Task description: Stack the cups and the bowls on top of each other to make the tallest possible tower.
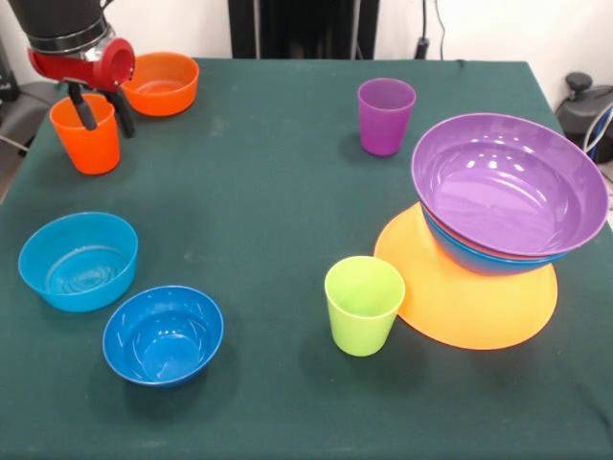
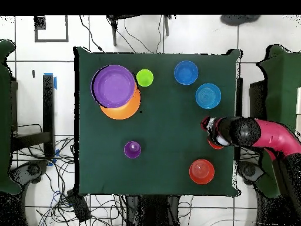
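A green table is seen from across, with the robot's red and black gripper (image 1: 96, 107) coming down at the far left corner. It is set directly over an upright orange cup (image 1: 87, 136). One dark finger is seen reaching down over the cup's mouth and the other is seen outside, against the right side of the wall, so the rim appears to be straddled by the spread jaws; whether the wall is already pinched cannot be told. The cup's long axis is vertical, mouth up, in line with the descending fingers. In the overhead view the cup is almost wholly hidden beneath the gripper (image 2: 214, 140).

Just beside the cup, to its right and slightly farther back, a small orange bowl (image 1: 161, 83) is placed. The tower (image 1: 498, 230) is found well apart, at the right side of the table: an orange-yellow bowl (image 1: 460, 307) turned rim down as the base, with a blue bowl, a red bowl and then a purple bowl (image 1: 508, 182) nested on top, mouths up and tilted. A purple cup (image 1: 386, 116) is placed behind the tower and a lime green cup (image 1: 363, 305) just in front of it. A light blue bowl (image 1: 79, 261) and a dark blue bowl (image 1: 163, 333) are left at the near left.

The move ahead is judged to depend on the wall being gripped squarely, then carried across the table's whole width to the right.
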